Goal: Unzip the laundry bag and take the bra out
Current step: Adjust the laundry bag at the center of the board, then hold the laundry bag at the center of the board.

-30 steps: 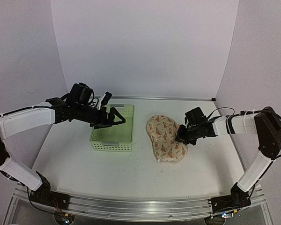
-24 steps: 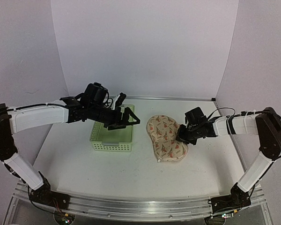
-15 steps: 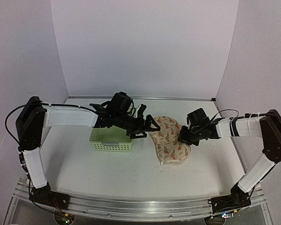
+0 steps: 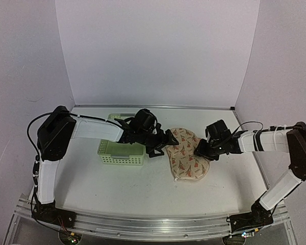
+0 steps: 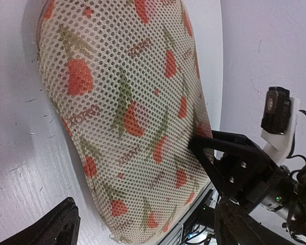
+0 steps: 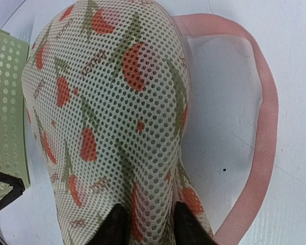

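**A:** Where did the cream, peanut-shaped mesh pouch with orange and green motifs (image 4: 187, 162) lie?

**B:** Flat on the white worktop (image 4: 117, 189), at 3 o'clock from the light green plastic lattice basket (image 4: 120, 160). It was near the basket but apart from it.

**A:** And its long axis?

**B:** From above, it ran from roughly 11 o'clock to 5 o'clock. One lobe pointed toward the back wall, the other toward the arms' bases.

**A:** The claws?

**B:** The left claw (image 4: 164, 144) was spread wide at the pouch's 10 o'clock edge. The right claw (image 4: 201, 151) sat at the 3 o'clock edge, its fingers a little apart with a ridge of mesh between them. I could not tell whether it squeezed that ridge.

**A:** Anything beside it?

**B:** A pale pink band (image 6: 268, 127) curved out from the pouch onto the worktop.
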Available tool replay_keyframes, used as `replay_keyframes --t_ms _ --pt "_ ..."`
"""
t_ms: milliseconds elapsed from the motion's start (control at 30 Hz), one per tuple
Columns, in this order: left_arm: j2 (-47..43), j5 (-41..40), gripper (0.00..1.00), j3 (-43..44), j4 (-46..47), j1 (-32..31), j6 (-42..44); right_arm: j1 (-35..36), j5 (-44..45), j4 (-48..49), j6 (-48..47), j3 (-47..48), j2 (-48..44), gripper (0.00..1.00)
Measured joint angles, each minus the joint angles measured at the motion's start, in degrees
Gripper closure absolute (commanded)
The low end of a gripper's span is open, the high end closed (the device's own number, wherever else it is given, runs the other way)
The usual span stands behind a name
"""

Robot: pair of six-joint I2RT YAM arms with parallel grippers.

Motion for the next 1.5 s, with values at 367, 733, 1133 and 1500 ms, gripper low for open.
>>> replay_keyframes --t_ms 367,733,1133,1500 --pt "7.0 -3.3 0.11 6.7 -2.5 -1.9 -4.9 0.0 0.0 -0.5 -0.2 -2.6 -8.1 0.36" --pt "9.9 -5.9 0.11 8.9 -4.1 -1.9 -6.8 0.0 -3.1 0.4 0.3 -4.0 -13.3 0.74" --pt "12.4 -5.7 0.11 11.8 -4.5 -1.9 -7.9 0.0 -5.6 5.6 3.4 -8.6 -5.0 1.0" --pt "16.5 -4.0 0.36 17.0 -4.6 -2.1 -9.6 0.0 -3.4 10.1 4.1 -11.8 -4.0 1.0"
